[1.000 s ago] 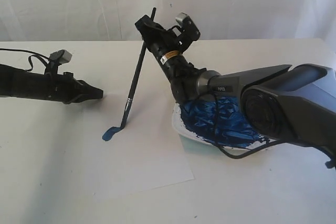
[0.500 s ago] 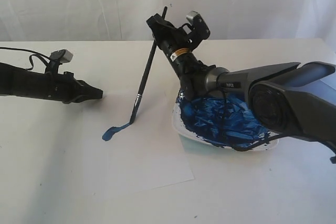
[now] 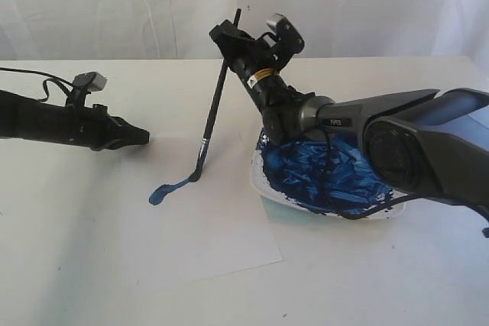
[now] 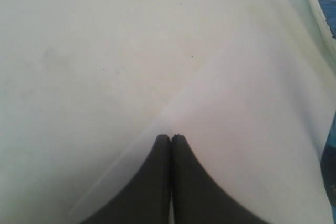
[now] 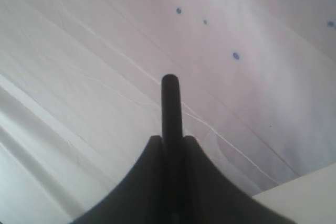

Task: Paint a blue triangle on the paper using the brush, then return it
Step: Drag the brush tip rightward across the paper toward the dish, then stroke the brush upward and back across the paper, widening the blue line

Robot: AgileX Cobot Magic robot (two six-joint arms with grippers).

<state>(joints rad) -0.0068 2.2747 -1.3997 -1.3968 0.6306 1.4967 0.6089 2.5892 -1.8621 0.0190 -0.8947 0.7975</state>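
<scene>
The surface (image 3: pixel 428 280) carries the paper (image 3: pixel 114 227), lower left, beside the paint dish (image 3: pixel 258 188). The right hand (image 3: pixel 229 40), upper centre, grips the brush (image 3: pixel 214 104). The left hand (image 3: pixel 141 137) is clenched and empty. The brush tip touches the paper at a short blue stroke (image 3: pixel 164 191). Step in hand: probably the first side of the triangle. Next, drag steadily, maintaining contact.

dish (image 3: pixel 258 182): partly behind right arm (image 3: pixel 397 135) | brush (image 5: pixel 171 103): upper handle hidden inside right hand (image 5: pixel 171 141)
</scene>
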